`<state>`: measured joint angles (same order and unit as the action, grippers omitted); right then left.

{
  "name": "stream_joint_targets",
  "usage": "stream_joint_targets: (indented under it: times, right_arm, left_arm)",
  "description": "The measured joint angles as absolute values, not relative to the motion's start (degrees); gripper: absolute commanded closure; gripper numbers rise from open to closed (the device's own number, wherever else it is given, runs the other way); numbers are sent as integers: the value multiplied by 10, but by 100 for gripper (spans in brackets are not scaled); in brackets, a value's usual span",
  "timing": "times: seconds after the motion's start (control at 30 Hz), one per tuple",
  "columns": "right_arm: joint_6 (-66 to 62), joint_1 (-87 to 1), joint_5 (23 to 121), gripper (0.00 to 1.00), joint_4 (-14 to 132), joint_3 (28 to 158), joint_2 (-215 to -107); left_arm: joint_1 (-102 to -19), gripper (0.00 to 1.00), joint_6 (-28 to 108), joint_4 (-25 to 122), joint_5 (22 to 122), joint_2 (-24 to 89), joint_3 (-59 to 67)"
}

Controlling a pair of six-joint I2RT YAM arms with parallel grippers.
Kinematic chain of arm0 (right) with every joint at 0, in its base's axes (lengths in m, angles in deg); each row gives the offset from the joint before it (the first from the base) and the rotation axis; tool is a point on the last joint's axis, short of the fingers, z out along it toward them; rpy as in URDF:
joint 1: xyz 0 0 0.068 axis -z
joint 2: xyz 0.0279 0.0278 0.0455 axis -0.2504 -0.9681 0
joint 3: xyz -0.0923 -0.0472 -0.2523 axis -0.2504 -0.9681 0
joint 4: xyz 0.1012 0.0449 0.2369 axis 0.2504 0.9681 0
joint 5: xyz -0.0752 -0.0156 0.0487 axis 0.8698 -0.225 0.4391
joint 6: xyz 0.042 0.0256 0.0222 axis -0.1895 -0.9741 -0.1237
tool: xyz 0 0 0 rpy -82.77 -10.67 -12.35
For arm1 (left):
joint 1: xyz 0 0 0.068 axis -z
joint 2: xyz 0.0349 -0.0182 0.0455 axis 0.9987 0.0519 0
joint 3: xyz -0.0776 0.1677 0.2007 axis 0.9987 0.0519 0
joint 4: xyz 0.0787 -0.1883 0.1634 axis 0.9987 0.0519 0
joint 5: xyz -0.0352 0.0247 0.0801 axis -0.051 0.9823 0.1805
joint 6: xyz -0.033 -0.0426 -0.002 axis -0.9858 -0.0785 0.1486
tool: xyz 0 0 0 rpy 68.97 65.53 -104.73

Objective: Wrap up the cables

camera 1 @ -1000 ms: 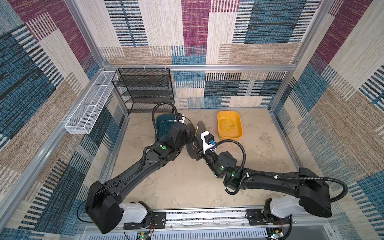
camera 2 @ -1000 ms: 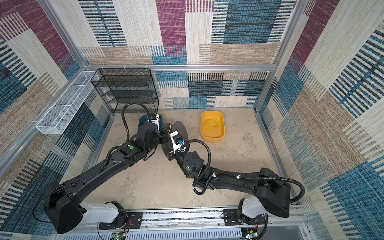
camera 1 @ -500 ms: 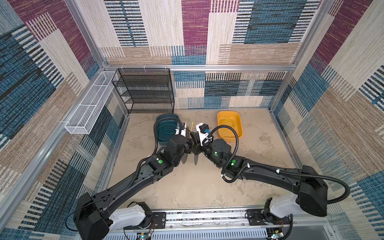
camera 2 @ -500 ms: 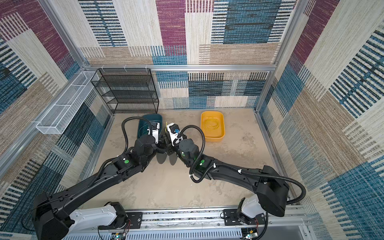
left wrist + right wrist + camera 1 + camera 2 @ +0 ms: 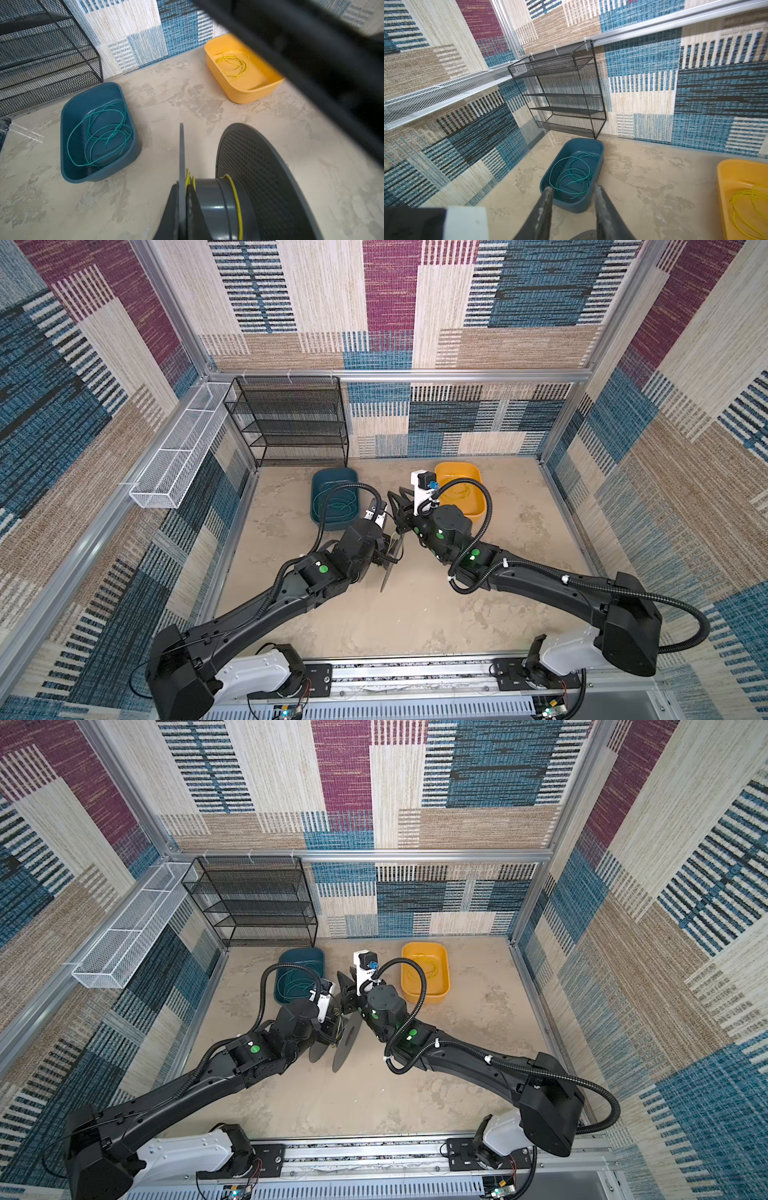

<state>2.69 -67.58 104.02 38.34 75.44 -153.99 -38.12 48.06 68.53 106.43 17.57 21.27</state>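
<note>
Winding step: clamping the spool (image 5: 214, 203), with yellow cable (image 5: 237, 197) on its hub, in clenched left jaws; holding right jaws released, empty, nearby. Next, likely: pinching the loose cable, keeping it taut.

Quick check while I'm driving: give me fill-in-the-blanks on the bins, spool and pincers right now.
1. The teal bin holds a loose cable coloured ___.
2. The left pincer is shut on the grey ___.
3. The wound cable on its hub is coloured ___.
4. The right pincer, jaws apart, holds ___.
Missing: green; spool; yellow; nothing.
</note>
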Motion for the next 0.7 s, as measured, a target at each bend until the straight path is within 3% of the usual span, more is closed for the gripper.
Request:
stream_joint_targets:
  times: [0.43, 0.7]
  right_arm:
    - [6, -612, 1045, 55, 399, 695, -1457]
    - [-32, -551, 1046, 50, 428, 621, -1368]
  left_arm:
    - [-375, 100, 513, 721, 1069, 241, 142]
    - [-366, 100, 615, 721, 1112, 338, 59]
